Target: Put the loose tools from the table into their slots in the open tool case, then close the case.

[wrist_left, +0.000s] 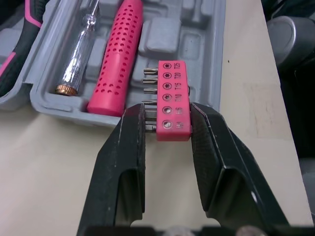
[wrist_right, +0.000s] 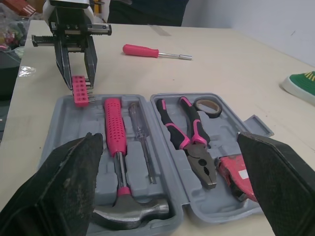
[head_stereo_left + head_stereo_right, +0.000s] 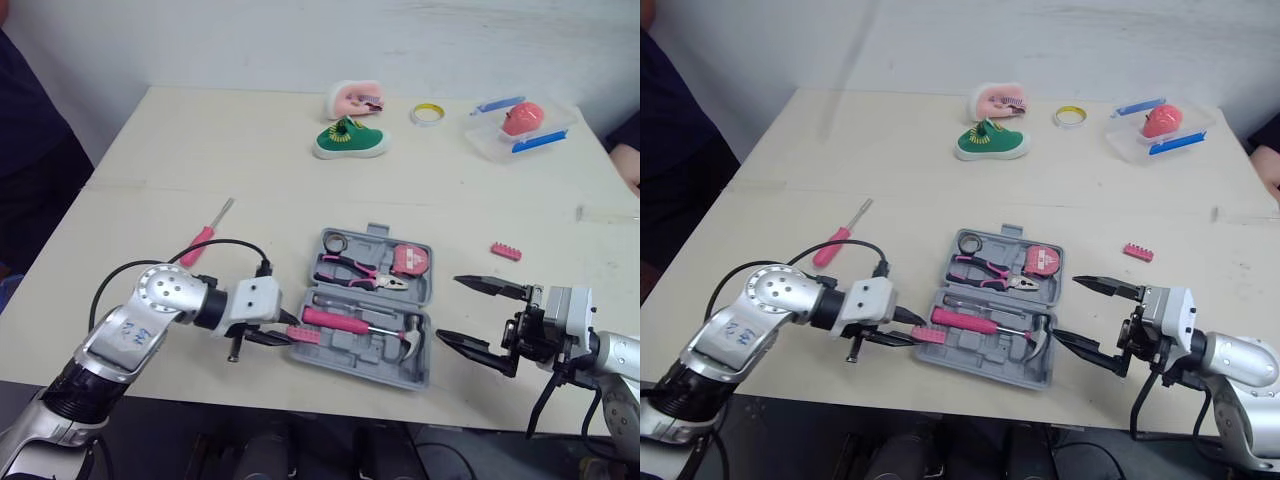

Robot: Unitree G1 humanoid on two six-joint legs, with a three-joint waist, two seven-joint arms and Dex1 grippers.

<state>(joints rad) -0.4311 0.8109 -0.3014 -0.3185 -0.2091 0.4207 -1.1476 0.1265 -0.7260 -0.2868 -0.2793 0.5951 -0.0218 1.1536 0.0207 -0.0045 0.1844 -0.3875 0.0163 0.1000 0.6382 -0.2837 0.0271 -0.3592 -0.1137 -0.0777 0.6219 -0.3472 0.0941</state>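
Now the left gripper (image 1: 170,118) has its two black fingers closed on a pink plastic bit holder (image 1: 172,101) carrying a row of metal bits. It holds this at the left end of the open grey plastic tool case (image 3: 418,372), just beside the pink dotted grip of the steel hammer (image 3: 350,322) lying in the case's near half. Whether the holder touches the case rim cannot be told. Right of the case, the right gripper (image 3: 449,308) hovers with its fingers spread wide, holding nothing. A pink-handled screwdriver (image 3: 205,236) lies on the beige table (image 3: 200,140) well left of the case. A second pink bit strip (image 3: 505,251) lies right of the case, beyond the right gripper.
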